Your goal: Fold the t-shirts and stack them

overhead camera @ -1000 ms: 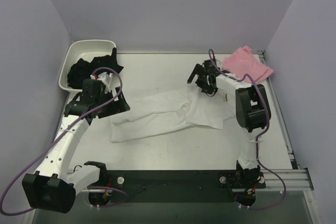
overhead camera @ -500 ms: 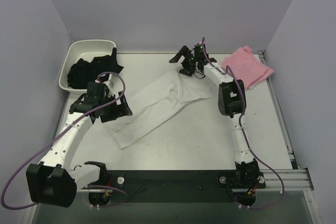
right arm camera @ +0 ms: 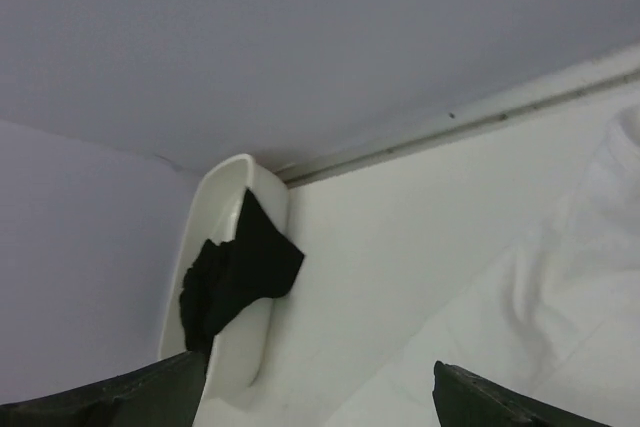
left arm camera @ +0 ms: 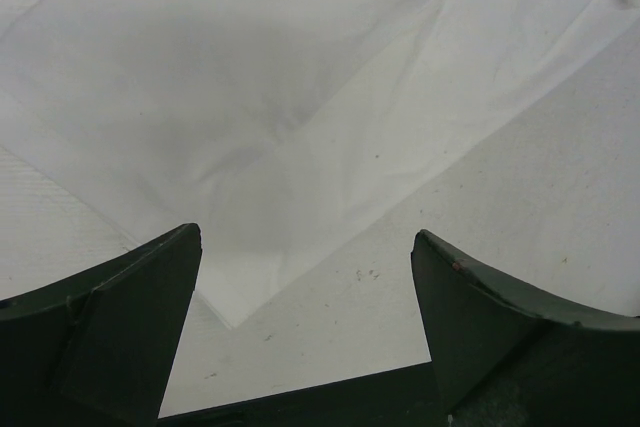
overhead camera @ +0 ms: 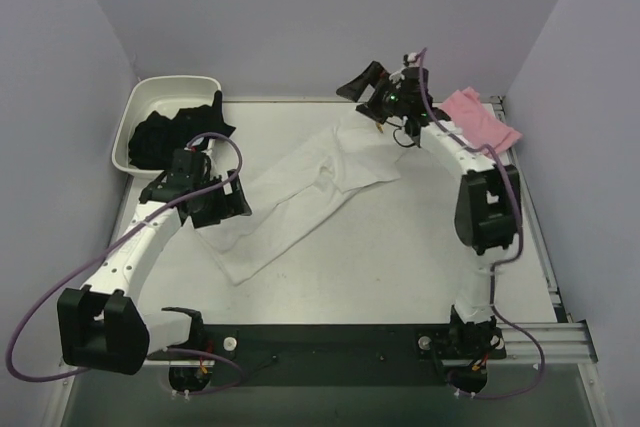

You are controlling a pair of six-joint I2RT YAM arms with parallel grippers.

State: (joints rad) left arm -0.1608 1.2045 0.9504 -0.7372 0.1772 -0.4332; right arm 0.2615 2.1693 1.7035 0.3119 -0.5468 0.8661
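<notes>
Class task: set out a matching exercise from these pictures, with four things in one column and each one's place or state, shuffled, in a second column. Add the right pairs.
Things
1. white t-shirt
2. pink t-shirt
3. black cloth
4. left gripper

Places or states
A. far right corner of the table
B. inside the white tub
C. lying slantwise across the middle of the table
D. open, above a corner of the white shirt

Pairs: 1-C, 2-A, 3-B, 4-D

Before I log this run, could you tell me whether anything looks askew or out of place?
The white t-shirt lies unfolded, rumpled and diagonal. A black garment spills over the tub's rim. The pink t-shirt sits apart at the far right.
</notes>
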